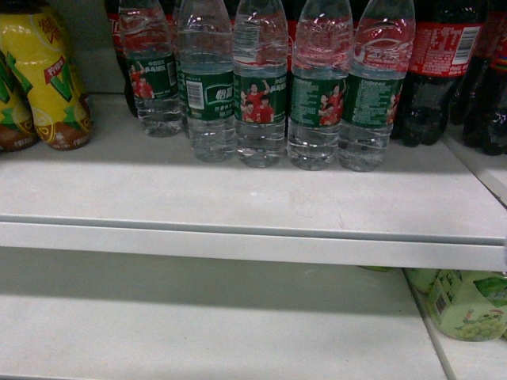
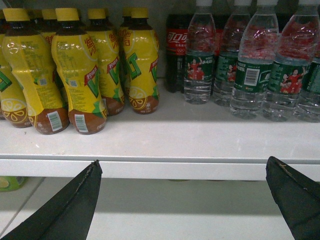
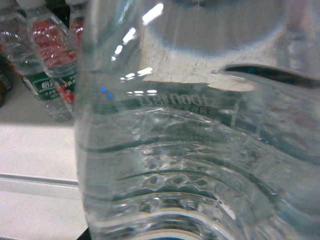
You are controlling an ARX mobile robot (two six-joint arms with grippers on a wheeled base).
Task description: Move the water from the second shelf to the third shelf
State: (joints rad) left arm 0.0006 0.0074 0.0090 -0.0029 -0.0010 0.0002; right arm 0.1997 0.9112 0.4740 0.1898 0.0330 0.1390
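Carrying, judging by the right wrist view, the water bottle (image 3: 200, 150) just in front of the white shelf lip (image 3: 30, 182), apart from the row of water bottles (image 1: 261, 87) standing behind that lip; hiding the right gripper's jaws, so cannot tell whether clamping. Idling the left gripper (image 2: 182, 200) before the lip, jaws wide apart. Keeping upright, clearing the lip, aiming for the bare white lower shelf (image 1: 198, 324) beneath it, avoiding the green carton (image 1: 467, 305) under the lip's right end.
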